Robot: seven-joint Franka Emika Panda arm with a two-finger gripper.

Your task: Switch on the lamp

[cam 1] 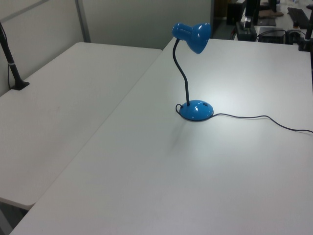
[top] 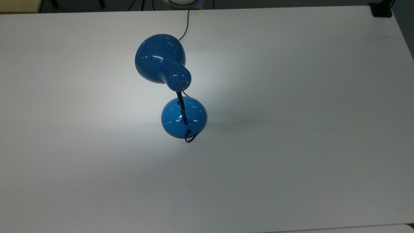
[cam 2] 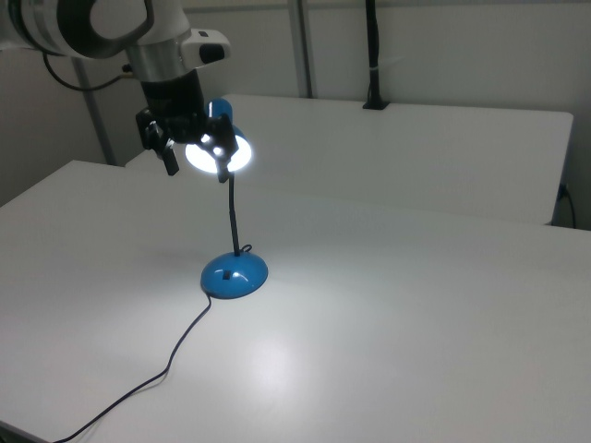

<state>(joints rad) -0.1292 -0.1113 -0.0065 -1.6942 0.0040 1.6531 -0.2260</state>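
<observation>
The blue lamp (top: 160, 60) stands mid-table on its round base (top: 183, 117), its shade tilted toward the table's far edge. It is lit: a bright pool of light lies on the table around the base (cam 1: 196, 110), and the shade's mouth (cam 2: 222, 153) glows white in the right view. My gripper (cam 2: 194, 160) hangs open high above the table in the right view, level with the shade and overlapping it in the picture. Nothing is between its black fingers (cam 2: 170, 159). The lamp's black cord (cam 1: 254, 117) trails off across the table.
The white table (top: 291, 129) is bare around the lamp. A second white table (cam 1: 58, 107) adjoins it on the left view's left. A black clamp post (cam 1: 12, 68) stands at that table's edge. Dark equipment (cam 1: 247, 27) sits beyond the far edge.
</observation>
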